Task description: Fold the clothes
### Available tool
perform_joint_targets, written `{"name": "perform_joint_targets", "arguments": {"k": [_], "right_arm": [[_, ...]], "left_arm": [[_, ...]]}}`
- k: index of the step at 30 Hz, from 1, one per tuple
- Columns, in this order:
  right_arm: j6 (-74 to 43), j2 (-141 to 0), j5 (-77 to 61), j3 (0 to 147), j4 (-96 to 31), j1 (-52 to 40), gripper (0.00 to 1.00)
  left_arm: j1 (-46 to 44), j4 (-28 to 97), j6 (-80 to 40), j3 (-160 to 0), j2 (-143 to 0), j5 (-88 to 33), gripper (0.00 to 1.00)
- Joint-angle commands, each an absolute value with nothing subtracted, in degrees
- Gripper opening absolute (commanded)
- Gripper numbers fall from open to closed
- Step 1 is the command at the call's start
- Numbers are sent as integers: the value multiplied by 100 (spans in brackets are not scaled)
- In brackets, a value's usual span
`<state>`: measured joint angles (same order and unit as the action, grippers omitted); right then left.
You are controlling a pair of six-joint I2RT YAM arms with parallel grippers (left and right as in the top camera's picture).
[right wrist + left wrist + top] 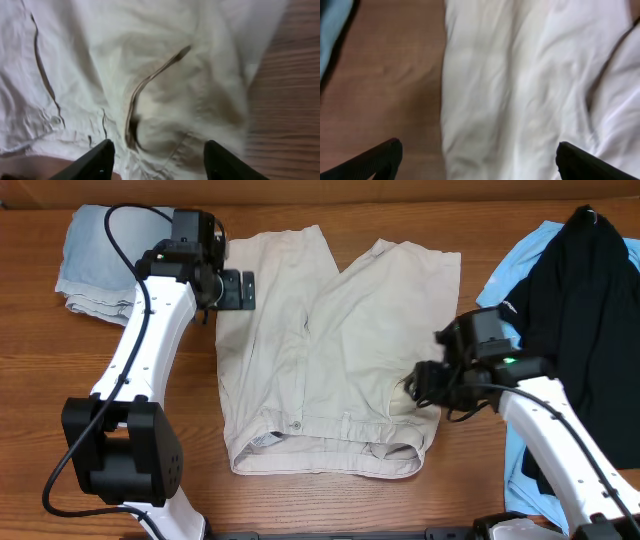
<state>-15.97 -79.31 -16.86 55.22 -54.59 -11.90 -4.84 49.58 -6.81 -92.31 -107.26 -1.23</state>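
The beige shorts (330,350) lie flat in the middle of the table, waistband toward the front edge, legs toward the back. My left gripper (243,290) is open above the shorts' left leg edge; its wrist view shows pale cloth (530,85) between the spread fingers (477,162). My right gripper (418,385) is open over the shorts' right side by the waistband; its wrist view shows a side pocket opening (150,90) between the fingers (160,160). Neither gripper holds anything.
A folded light-blue denim piece (95,265) lies at the back left. A black top (585,310) lies on a sky-blue top (520,270) at the right. Bare wooden table (330,505) shows along the front.
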Motion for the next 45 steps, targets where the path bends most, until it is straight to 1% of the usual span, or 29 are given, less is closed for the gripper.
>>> {"name": "perform_joint_targets", "arguments": {"k": [1, 3, 6, 8, 11, 14, 20, 23, 27, 28, 31, 35, 38, 45], "right_arm": [[-1879, -8064, -1809, 5312, -5343, -1564, 57], [-2110, -8125, -1793, 5085, -5179, -1798, 54], [-2392, -8211, -1649, 4744, -5004, -1973, 54], [-2593, -8250, -1503, 4528, -4897, -1986, 51], [-2961, -8320, -1297, 4261, -4665, -1872, 50], [-3181, -8525, -1072, 4215, -4528, -1531, 51], [-3155, -9142, -1050, 4215, -4088, -489, 53], [-2978, -9524, -1052, 4217, -3983, 91, 53], [-2639, -9830, -1192, 4237, -3970, 760, 61], [-2558, -9828, -1229, 4254, -3994, 875, 61], [-2222, -9671, -1529, 4508, -4230, 1105, 67], [-2040, -9177, -1570, 5118, -4825, 1076, 75], [-1944, -8753, -1575, 5627, -5258, 1044, 79], [-1828, -7706, -1553, 6709, -6049, 1046, 88]], "left_arm": [[-489, 4788, -510, -9317, -10742, -637, 100], [-491, 4751, -510, -9314, -10759, -731, 100], [-491, 4781, -508, -9314, -10781, -729, 100], [-491, 4803, -462, -9312, -10794, -729, 100], [-491, 4816, -362, -9310, -10812, -729, 100], [-491, 4807, -285, -9310, -10822, -729, 100], [-552, 4707, -176, -9310, -10836, -733, 100], [-674, 4386, -169, -9310, -10838, -757, 100], [-958, 3715, -169, -9312, -10838, -760, 100], [-1046, 3542, -169, -9312, -10838, -760, 100], [-1361, 2928, -137, -9319, -10875, -760, 100], [-1758, 2329, -27, -9498, -11192, -757, 100], [-1962, 2237, 25, -9806, -11631, -823, 100], [-2279, 2034, 191, -10735, -12932, -1702, 100]]}}
